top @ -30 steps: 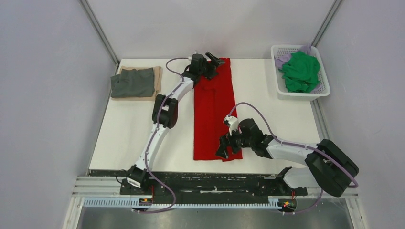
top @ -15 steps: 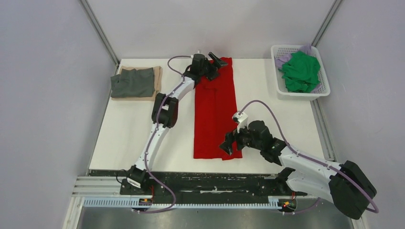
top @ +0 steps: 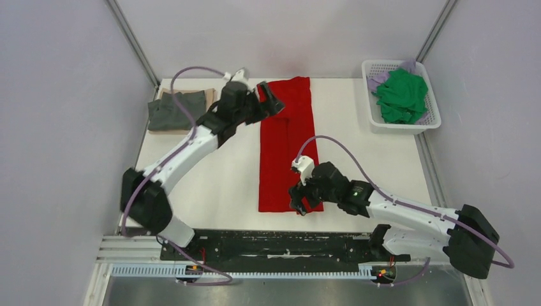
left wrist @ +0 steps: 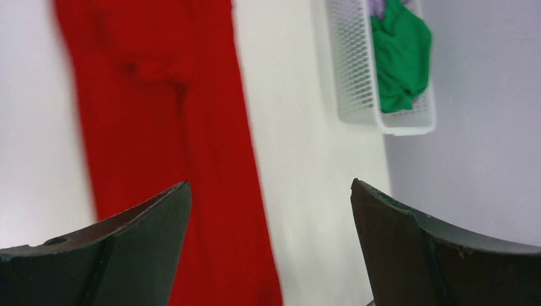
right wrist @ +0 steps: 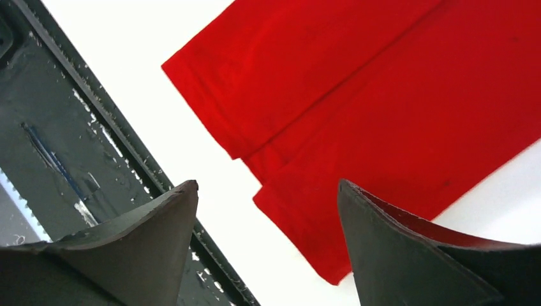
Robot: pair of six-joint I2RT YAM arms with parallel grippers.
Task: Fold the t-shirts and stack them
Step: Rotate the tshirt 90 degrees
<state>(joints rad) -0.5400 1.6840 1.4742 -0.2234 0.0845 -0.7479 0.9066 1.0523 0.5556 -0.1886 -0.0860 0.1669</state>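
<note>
The right pincer (top: 300, 203) stands open, its two dark fingers spread with nothing between them. It is over the near right corner of the red t-shirt (top: 285, 140). In its wrist view that corner shows between the fingers as stepped layers of folded cloth with hemmed edges. Whether the fingertips touch the cloth I cannot tell. Just beside this corner the white tabletop (top: 363, 159) ends at a black rail (top: 274, 239) that runs along its near edge.

The left pincer (top: 271, 102) is open too, as wide as it goes, and grips nothing. It hangs at the far left edge of the red t-shirt, and its arm reaches in from the left. Its wrist view is blurred, but it shows the red cloth running below and between the fingers.

The red t-shirt lies flat in the middle of the tabletop, folded into a long narrow strip. It runs from the far edge almost to the near edge, with a lengthwise fold line on it.

At the far left corner a folded dark grey t-shirt (top: 175, 109) rests on a tan t-shirt (top: 210, 101), well apart from the red one. At the far right corner stands a white lattice basket (top: 399, 127). It holds a crumpled green t-shirt (top: 402, 95) with a pale lilac t-shirt (top: 377, 80) showing beneath it.
</note>
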